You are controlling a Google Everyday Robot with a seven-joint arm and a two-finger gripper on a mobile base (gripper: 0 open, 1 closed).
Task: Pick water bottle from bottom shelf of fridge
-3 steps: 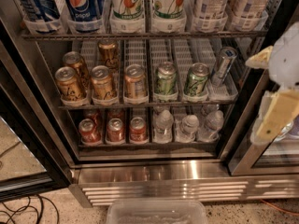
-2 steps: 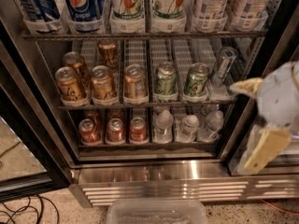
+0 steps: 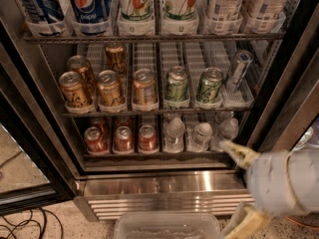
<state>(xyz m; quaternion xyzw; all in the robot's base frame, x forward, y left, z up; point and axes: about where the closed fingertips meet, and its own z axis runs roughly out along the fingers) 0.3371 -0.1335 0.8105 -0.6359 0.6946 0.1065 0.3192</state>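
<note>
The fridge point(image 3: 45, 148) stands open in front of me. On its bottom shelf point(image 3: 149, 156) five clear water bottles with white caps stand in three rows on the right: two point(image 3: 174, 133), one point(image 3: 202, 134) and two point(image 3: 229, 129). My gripper point(image 3: 228, 188) is at the lower right, in front of the fridge base. It is open, its fingers spread wide. The upper yellowish fingertip point(image 3: 234, 151) points up-left and lies just below and in front of the rightmost bottle. The lower finger point(image 3: 244, 224) hangs near the bottom edge. Nothing is held.
Red cans point(image 3: 122, 139) fill the shelf's left side. Gold cans point(image 3: 109, 87) and green cans point(image 3: 177, 85) stand on the rack above, with a tilted silver can point(image 3: 238, 69). A steel vent grille point(image 3: 164, 203) runs below. A clear plastic bin point(image 3: 167, 226) and cables point(image 3: 22, 225) lie on the floor.
The gripper has come down and to the left, from the right edge at middle-rack height to bottom-shelf level, its upper finger now near the rightmost bottle. The cans and bottles have not moved.
</note>
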